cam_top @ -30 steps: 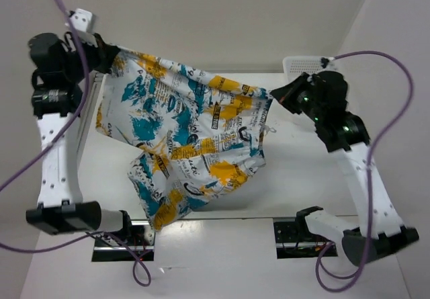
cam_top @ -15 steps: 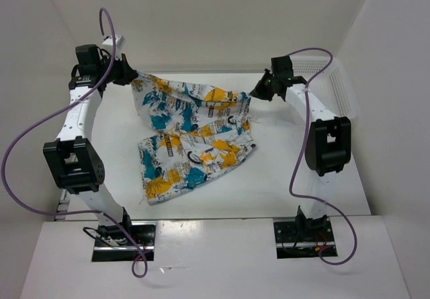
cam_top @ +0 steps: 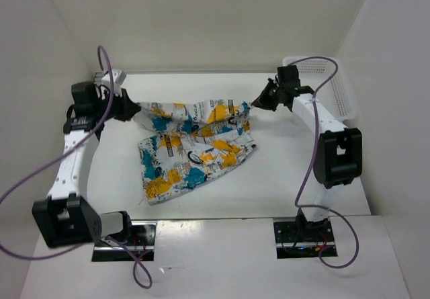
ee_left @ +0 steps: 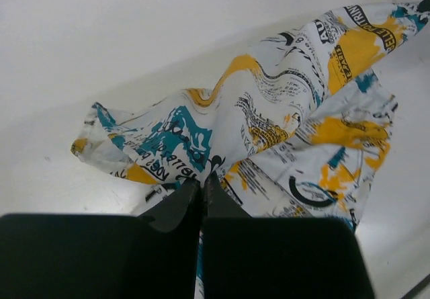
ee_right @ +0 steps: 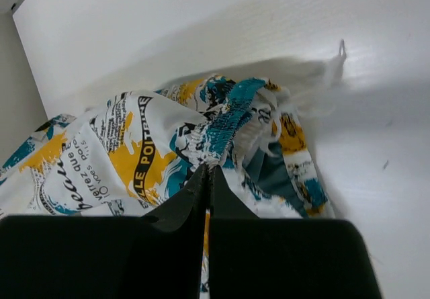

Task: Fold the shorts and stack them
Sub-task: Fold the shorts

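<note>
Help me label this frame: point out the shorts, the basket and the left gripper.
shorts (cam_top: 195, 152), top view, middle of the flat printed fabric
basket (cam_top: 341, 96), top view, mesh side wall
left gripper (cam_top: 132, 109), top view, tips pinching the shorts

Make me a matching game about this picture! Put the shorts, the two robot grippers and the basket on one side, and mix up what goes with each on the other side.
Things:
1. shorts
2. left gripper
3. right gripper
4. basket

Clues:
a. white mesh, at the far right corner
b. shut on the left end of the shorts
c. shut on the right end of the shorts, on the basket's side
d. teal and yellow-orange print, top edge stretched between the arms, the rest lying on the table

Pairs: 1-d, 2-b, 3-c, 4-a
</note>
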